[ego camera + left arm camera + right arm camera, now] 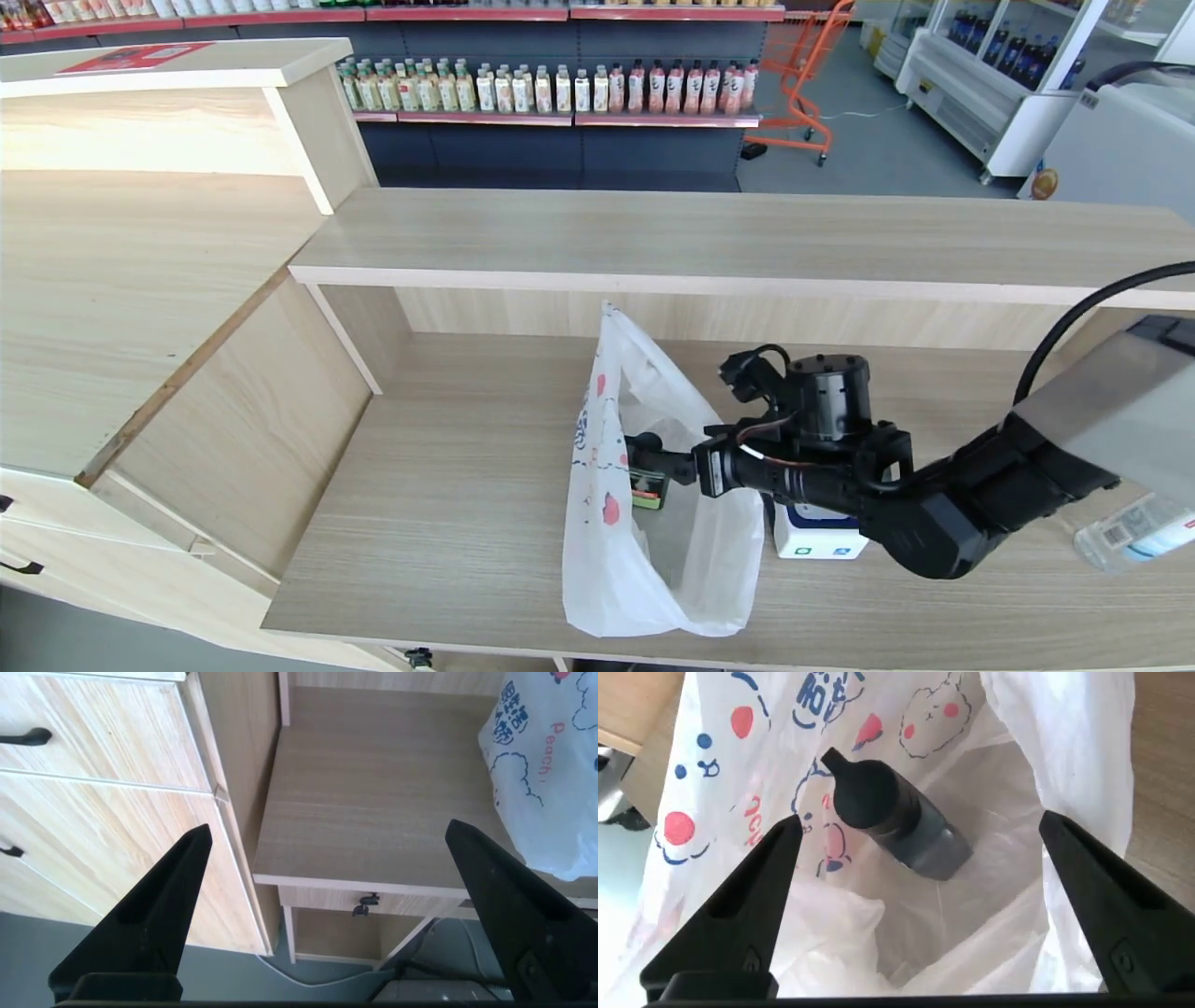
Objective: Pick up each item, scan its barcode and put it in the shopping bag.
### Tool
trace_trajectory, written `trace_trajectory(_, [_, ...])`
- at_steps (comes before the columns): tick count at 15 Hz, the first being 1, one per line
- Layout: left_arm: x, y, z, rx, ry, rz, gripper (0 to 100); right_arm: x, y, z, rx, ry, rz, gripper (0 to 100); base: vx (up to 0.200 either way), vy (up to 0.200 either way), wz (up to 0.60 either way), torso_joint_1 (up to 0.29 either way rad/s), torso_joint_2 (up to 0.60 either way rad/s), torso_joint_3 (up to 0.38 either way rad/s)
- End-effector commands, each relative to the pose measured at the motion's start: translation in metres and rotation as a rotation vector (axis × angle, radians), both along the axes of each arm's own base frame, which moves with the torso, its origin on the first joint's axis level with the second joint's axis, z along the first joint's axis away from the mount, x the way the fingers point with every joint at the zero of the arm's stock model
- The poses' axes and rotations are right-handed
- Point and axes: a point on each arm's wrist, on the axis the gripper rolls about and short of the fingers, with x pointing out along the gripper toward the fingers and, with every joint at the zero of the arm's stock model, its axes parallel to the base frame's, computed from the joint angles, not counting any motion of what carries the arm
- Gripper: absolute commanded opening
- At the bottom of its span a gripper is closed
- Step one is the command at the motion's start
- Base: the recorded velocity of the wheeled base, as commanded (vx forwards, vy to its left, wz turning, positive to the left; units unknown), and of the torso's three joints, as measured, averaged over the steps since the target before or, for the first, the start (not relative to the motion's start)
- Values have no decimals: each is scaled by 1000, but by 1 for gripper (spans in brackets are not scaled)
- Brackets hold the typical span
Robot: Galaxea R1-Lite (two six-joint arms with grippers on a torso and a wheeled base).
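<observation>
On your pale wooden desk (448, 523), the white printed plastic shopping bag (607, 560) stands near the front edge, mouth up. Your right hand (649, 462) is in that mouth, entering from the right, fingers spread above the dark capped bottle (896, 826) standing inside. The small white box (817, 543) sits just right of the bag, under that arm. The clear plastic bottle (1134, 539) lies well to the right. Your left hand (329, 826), fingers spread, hangs off the desk's front edge, left of the bag, near the wooden drawer cabinet (103, 793).
</observation>
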Motion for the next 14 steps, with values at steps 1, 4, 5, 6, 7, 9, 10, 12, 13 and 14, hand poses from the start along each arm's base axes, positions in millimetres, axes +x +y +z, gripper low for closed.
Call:
trace_trajectory(1, [0, 0, 0, -1, 0, 0, 100, -19, -27, 48, 80, -44, -65, 100, 0, 0, 0, 0, 0, 0])
trace_trajectory(4, [0, 0, 0, -1, 0, 2, 100, -41, -59, 79, 119, -114, -127, 100, 0, 0, 0, 0, 0, 0])
trace_trajectory(5, [0, 0, 0, -1, 0, 2, 100, -57, -72, 94, 132, -146, -149, 100, 0, 0, 0, 0, 0, 0])
trace_trajectory(6, [0, 0, 0, -1, 0, 0, 100, -78, -88, 103, 121, -141, -176, 100, 0, 0, 0, 0, 0, 0])
trace_trajectory(7, [0, 0, 0, -1, 0, 0, 100, -105, -106, 106, 85, -132, -235, 100, 0, 0, 0, 0, 0, 0])
trace_trajectory(9, [0, 0, 0, -1, 0, 2, 100, -149, -136, 100, -14, -129, -376, 100, 0, 0, 0, 0, 0, 0])
trace_trajectory(10, [0, 0, 0, -1, 0, 0, 100, -157, -143, 97, -31, -126, -417, 100, 0, 0, 0, 0, 0, 0])
trace_trajectory(12, [0, 0, 0, -1, 0, 2, 100, -186, -157, 98, -32, -145, -496, 100, 0, 0, 0, 0, 0, 0])
trace_trajectory(13, [0, 0, 0, -1, 0, 0, 100, -198, -160, 97, -34, -146, -514, 100, 0, 0, 0, 0, 0, 0])
trace_trajectory(14, [0, 0, 0, -1, 0, 0, 100, -215, -164, 91, -48, -140, -546, 100, 0, 0, 0, 0, 0, 0])
